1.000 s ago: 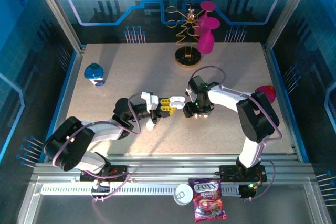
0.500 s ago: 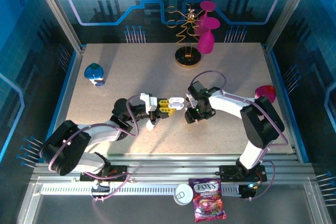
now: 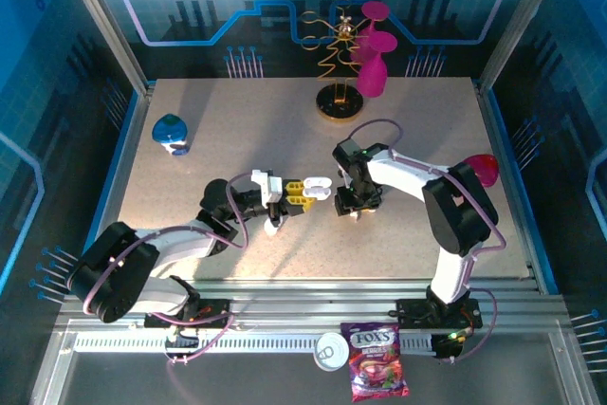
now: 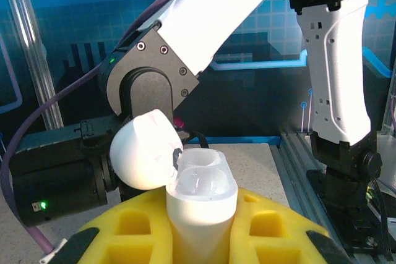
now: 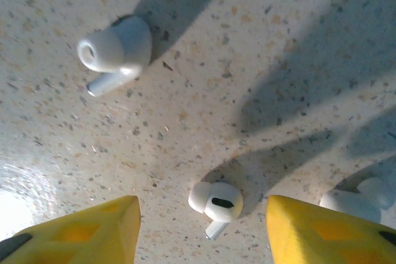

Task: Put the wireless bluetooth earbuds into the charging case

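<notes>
- The left gripper [image 4: 201,239] is clamped tight on the charging case [image 4: 201,193], with its yellow fingers [image 4: 139,230] pressed against both sides of the white body.
- The case stands upright in that grip. Its rounded lid [image 4: 143,149] is flipped back to one side, and the two wells show at the top.
- The right gripper [image 3: 353,208] hangs just to the right of the case, close to it but apart, pointing down at the table [image 3: 237,120].
- Its own yellow fingertips [image 5: 93,230] stand partly apart and hold nothing.
- One earbud [image 5: 216,201] lies on the table between those tips and touches neither of them.
- A second earbud [image 5: 114,51] lies a little way off from the first. Both are on the speckled top near the case, on the right arm's side of it.
- A third white piece [image 5: 357,201] sits at the edge of the right wrist view, and I cannot tell what it is.
- Well behind the case stands a gold wire stand [image 3: 337,64] with pink glasses on it.
- Far to the left of the case, and farther back, sits a blue object [image 3: 171,133].
- Nearer than the case, past the table's front edge, lies a sweets bag [image 3: 377,372].
</notes>
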